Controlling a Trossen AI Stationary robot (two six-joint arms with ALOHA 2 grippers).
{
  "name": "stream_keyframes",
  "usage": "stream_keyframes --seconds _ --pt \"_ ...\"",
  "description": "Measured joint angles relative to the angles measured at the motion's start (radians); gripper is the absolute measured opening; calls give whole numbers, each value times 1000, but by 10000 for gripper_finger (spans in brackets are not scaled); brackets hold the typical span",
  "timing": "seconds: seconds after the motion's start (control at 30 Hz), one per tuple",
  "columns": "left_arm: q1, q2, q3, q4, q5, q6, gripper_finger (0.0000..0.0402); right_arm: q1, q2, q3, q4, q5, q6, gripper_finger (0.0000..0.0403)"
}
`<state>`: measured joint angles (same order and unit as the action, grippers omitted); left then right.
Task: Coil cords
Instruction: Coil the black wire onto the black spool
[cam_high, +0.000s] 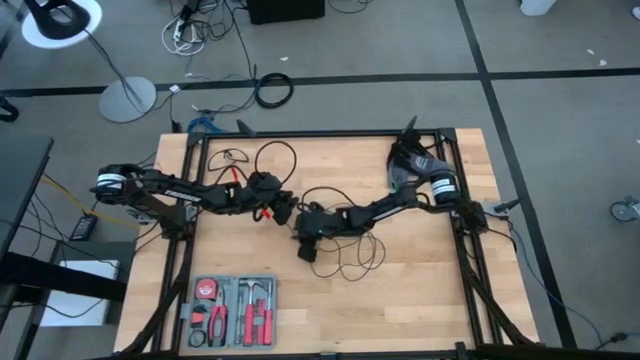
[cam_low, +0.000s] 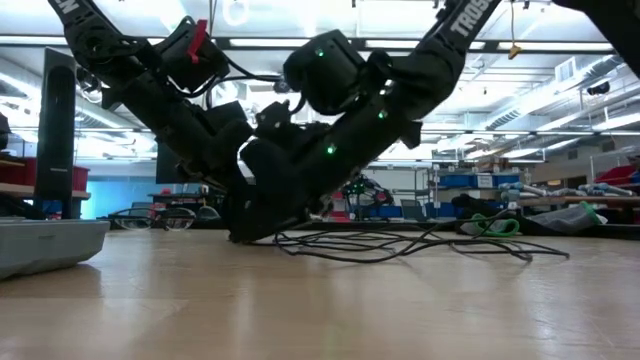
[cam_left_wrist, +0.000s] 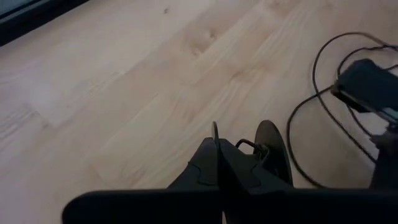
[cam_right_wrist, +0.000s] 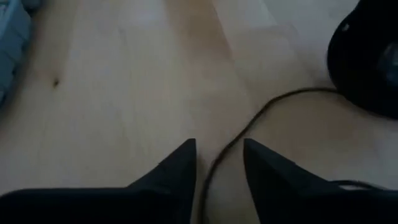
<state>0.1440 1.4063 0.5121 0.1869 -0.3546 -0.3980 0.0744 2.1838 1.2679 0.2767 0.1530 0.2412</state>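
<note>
Cord (cam_high: 345, 262): one thin black line in loose, uneven loops mid-tabletop (cam_high: 420, 290), ending in a small round black puck (cam_left_wrist: 273, 152). More loops sit near the far edge by the left arm.

Left hand (cam_high: 285, 210): fingers pressed together, clamped on the cord right next to the puck. Its wrist view shows the pinch and the puck edge-on beside the fingers; the overhead view only gives a dark cluster there.

Right hand (cam_right_wrist: 219, 163): fingers apart, low over the wood, cord (cam_right_wrist: 261, 112) running up between the tips, not gripped. In the overhead view it sits just beside the left hand, center of the tabletop.

Table-level view: strands (cam_low: 420, 243) lie flat on the wood, both arms angled down to the same spot, hands themselves in view.

Only the overhead view shows the whole tool tray (cam_high: 232, 312) at the near-left edge, with red-handled pliers and a tape measure.
</note>
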Motion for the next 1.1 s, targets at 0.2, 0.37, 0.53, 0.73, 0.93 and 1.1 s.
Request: stream_keyframes --seconds 0.2,0.37,0.53,0.73,0.93,1.1 --pt "0 0 0 3 0 0 0 5 35 5 56 27 -14 172" --pt "0 0 0 10 0 -2 0 3 35 6 25 94 -53 145" --pt "0 0 0 33 6 -3 0 -21 34 7 -7 100 -62 36" --pt "0 0 0 28 8 -3 0 -40 18 3 -14 102 -104 3" --pt "0 0 0 28 3 -2 0 -34 -61 -2 -28 152 -164 1" --pt "0 0 0 24 3 -2 0 -32 -110 0 -14 151 -220 1"
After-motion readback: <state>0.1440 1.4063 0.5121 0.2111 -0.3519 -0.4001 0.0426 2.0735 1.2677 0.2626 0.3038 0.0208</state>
